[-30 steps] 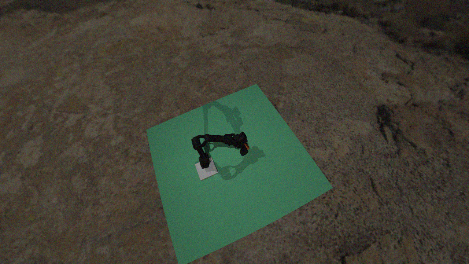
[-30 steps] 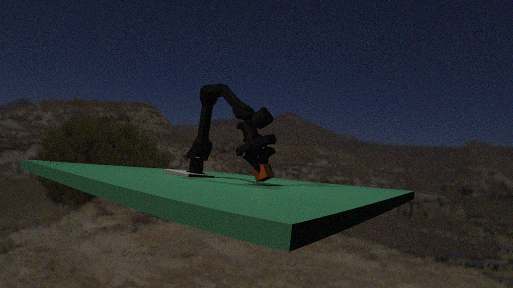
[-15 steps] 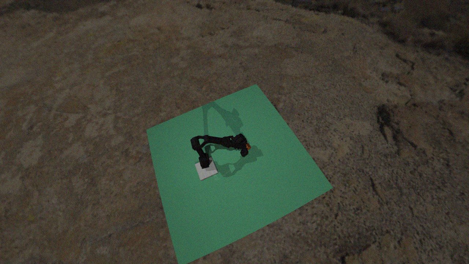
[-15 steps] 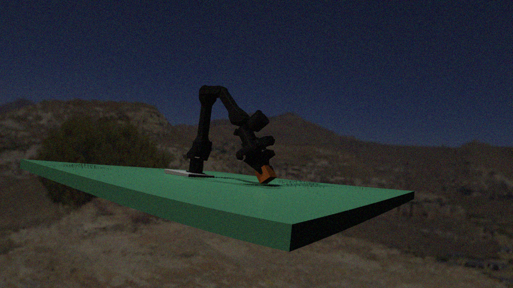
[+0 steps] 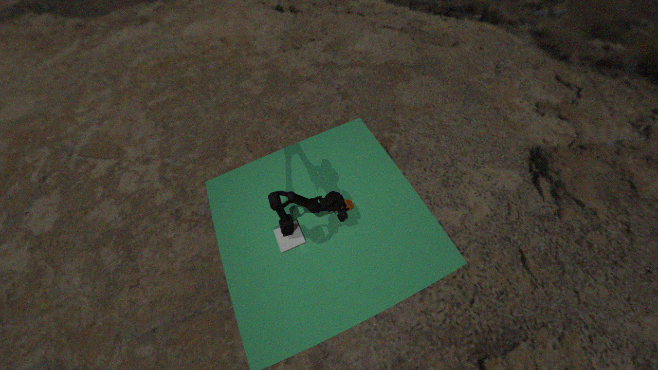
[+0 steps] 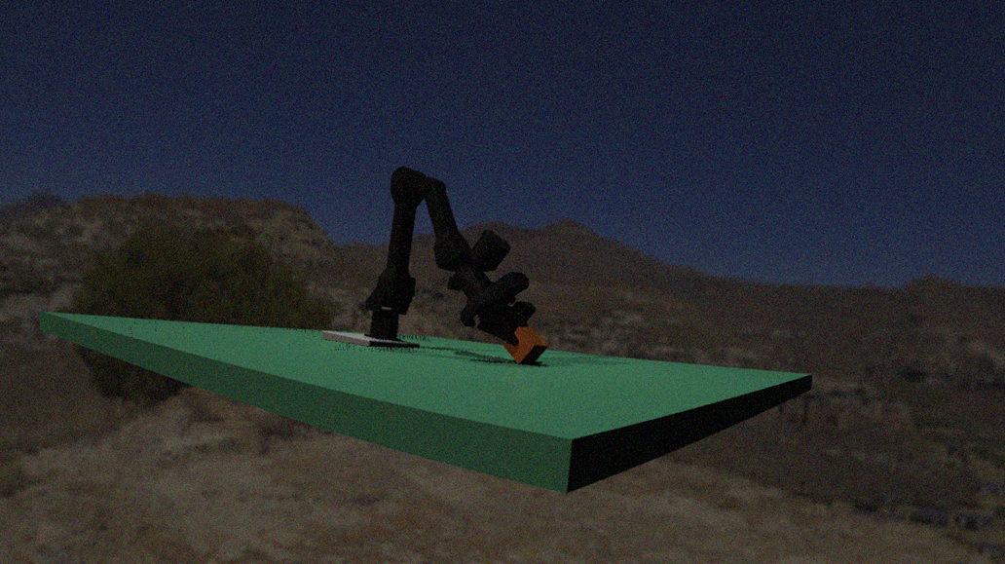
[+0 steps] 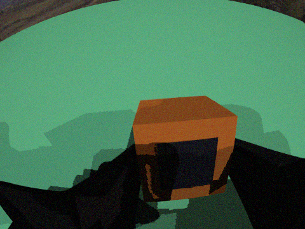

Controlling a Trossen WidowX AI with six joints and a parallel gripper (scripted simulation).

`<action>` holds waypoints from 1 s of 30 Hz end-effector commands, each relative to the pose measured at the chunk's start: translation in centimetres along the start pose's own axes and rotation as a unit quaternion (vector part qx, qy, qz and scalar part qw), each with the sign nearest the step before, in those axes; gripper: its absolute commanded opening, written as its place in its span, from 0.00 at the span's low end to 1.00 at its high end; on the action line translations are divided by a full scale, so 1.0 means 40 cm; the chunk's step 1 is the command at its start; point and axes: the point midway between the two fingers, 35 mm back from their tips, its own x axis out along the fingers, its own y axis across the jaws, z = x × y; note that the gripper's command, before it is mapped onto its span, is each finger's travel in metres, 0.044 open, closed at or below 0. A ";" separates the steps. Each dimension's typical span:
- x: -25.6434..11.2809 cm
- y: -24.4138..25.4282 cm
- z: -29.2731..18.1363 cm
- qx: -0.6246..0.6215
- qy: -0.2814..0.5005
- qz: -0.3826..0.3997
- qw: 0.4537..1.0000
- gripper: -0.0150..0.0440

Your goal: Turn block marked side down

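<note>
so in your wrist view the orange block (image 5: pixel 349 204) (image 6: pixel 527 345) (image 7: pixel 185 111) is right up close, just below center toward 5 o'clock, with the claw (image 5: pixel 346 204) (image 6: pixel 516 339) (image 7: pixel 180 147) clamped on it, one finger at its 9 o'clock side and one at 3. the dark patch (image 7: pixel 197 163) faces back toward your camera, so i'd say the mark isn't down yet. it looks about as deep as it's wide, no real long axis, so what matters is that patch's direction relative to the claw. further out, exterior view has the block tilted, low edge at or near the green table (image 5: pixel 368 276) (image 6: pixel 416 388) (image 7: pixel 152 57). can't tell if it's touching. i'd keep rolling that face under before you let go, it could slip on the edge. farthest back, the white plate (image 5: pixel 292 243) (image 6: pixel 347 337) sits around 8 o'clock from the block in the top view.
</note>
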 end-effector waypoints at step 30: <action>-0.026 0.005 -0.024 0.004 -0.095 0.002 0.995 0.34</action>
